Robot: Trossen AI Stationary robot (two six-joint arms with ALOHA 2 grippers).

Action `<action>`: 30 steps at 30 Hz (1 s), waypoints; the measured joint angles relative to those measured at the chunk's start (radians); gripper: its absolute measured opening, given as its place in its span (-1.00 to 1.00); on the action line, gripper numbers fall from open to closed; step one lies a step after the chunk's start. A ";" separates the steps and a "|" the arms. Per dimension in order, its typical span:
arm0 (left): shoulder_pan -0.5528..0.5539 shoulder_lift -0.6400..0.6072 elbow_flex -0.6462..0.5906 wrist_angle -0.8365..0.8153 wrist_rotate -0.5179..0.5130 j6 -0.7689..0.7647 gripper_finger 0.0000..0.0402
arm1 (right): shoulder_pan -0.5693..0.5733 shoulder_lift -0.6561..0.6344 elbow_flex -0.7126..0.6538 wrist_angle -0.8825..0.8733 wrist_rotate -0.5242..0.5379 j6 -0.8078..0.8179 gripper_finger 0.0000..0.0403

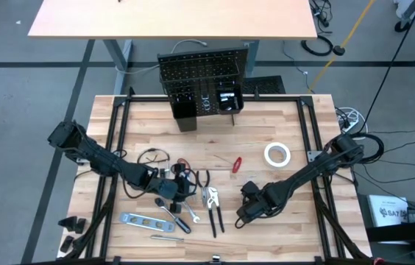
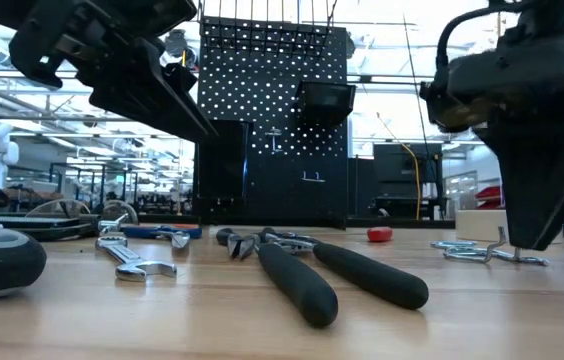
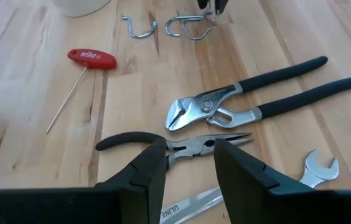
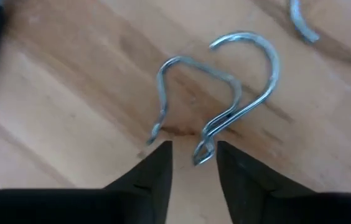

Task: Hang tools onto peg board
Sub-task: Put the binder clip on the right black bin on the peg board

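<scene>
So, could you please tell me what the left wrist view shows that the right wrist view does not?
Only the left wrist view shows the red T-handle driver, the groove-joint pliers, the needle-nose pliers lying between the left hand fingers, and a wrench end. Only the right wrist view shows the right hand close up, its fingers straddling one end of a hook. Both share the wire hooks lying on the wooden table.

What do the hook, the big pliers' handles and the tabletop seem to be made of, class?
Hook: probably steel wire, thin with bright glints.
Big pliers' handles: likely rubber or plastic coating, matte black over shiny metal jaws.
Tabletop: apparently wood, pale with visible grain.
</scene>
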 joint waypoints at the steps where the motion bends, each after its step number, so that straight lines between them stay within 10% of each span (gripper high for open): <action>1: 0.000 0.000 0.000 0.000 0.000 0.000 -0.34 | -0.002 0.001 0.000 -0.003 0.007 -0.007 -0.50; 8: 0.000 0.000 0.000 0.000 0.000 0.000 -0.34 | -0.007 0.001 0.000 -0.011 0.010 -0.052 -0.96; 15: -0.001 -0.063 0.000 -0.081 -0.003 -0.001 -0.34 | -0.006 -0.078 0.000 -0.061 0.028 -0.073 -0.99; 30: -0.001 -0.404 -0.001 -0.148 -0.081 0.120 -0.34 | -0.125 -0.471 0.000 -0.053 0.420 -0.417 -1.00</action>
